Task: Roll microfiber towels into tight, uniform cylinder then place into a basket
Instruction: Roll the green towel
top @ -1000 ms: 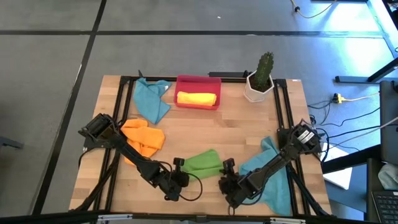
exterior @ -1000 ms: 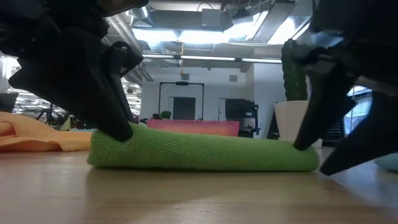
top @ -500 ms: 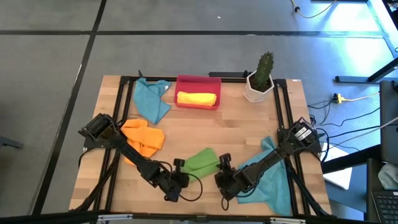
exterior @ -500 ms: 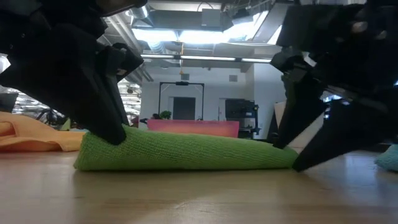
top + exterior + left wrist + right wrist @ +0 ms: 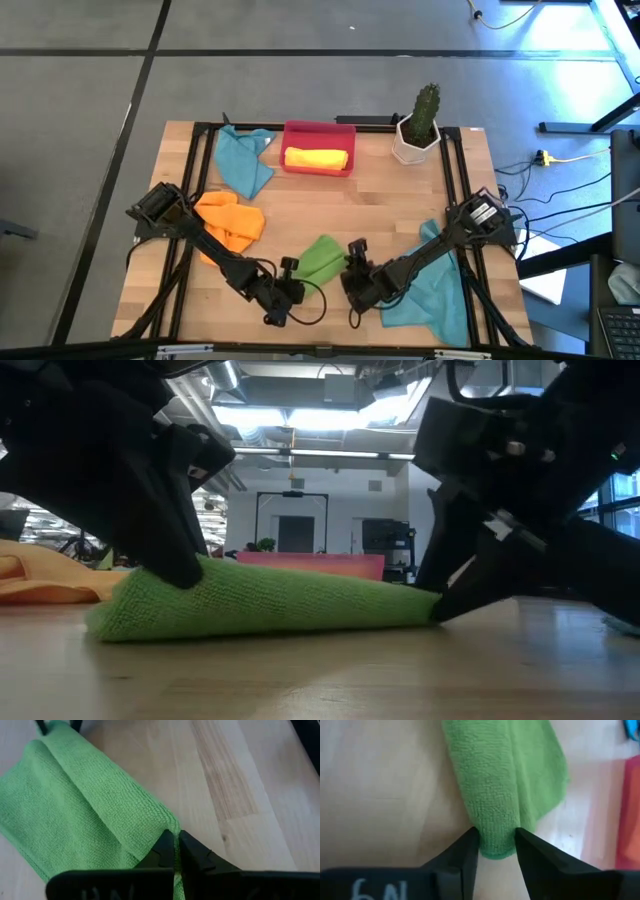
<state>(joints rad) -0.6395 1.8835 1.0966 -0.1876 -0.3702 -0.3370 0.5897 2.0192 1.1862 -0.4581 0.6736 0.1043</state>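
Looking down from the high view, the green towel lies at the table's six o'clock edge between both grippers; orange towel at eight, a teal towel at eleven, the cactus pot at one, the red basket at twelve holding a yellow roll.

Low view: the green cloth is a loose, flattened roll, its ends covered by dark fingers.

Left wrist view: the left gripper is pinched together on the towel's edge.

Right wrist view: the right gripper straddles the roll's end, fingers touching both sides.
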